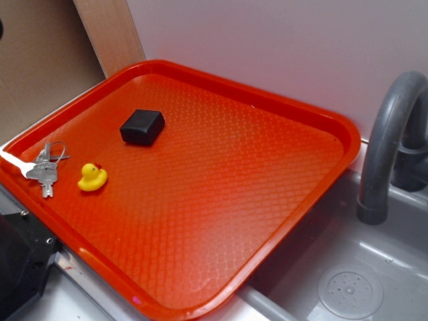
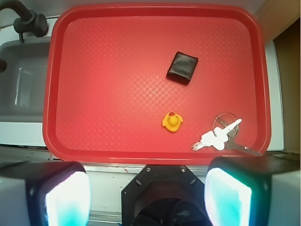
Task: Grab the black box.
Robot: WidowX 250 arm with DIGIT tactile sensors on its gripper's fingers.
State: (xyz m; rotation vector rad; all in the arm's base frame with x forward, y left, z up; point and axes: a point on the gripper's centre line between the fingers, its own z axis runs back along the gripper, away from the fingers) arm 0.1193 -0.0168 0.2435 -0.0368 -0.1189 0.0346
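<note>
So from the exterior view, the black box [image 1: 142, 127] sits flat on the red tray [image 1: 221, 200], up toward the tray's 10 o'clock area. A yellow rubber duck [image 1: 91, 177] is down at about 7 o'clock from the box, and a bunch of keys [image 1: 45, 170] lies just beside the duck, near the tray's left rim. Off to the right there's a grey sink [image 1: 348, 267] with a grey faucet [image 1: 388, 140]. No gripper in this shot.

Wrist view looks straight down: the box [image 2: 182, 67] is at roughly 1 o'clock on the tray [image 2: 94, 94], with the duck [image 2: 172, 121] below it and the keys [image 2: 218, 135] at 3 o'clock from the duck. The gripper [image 2: 148, 195] is spread wide apart at the bottom edge, its lit fingertips [image 2: 68, 197] glowing, holding nothing, well apart from the box.
</note>
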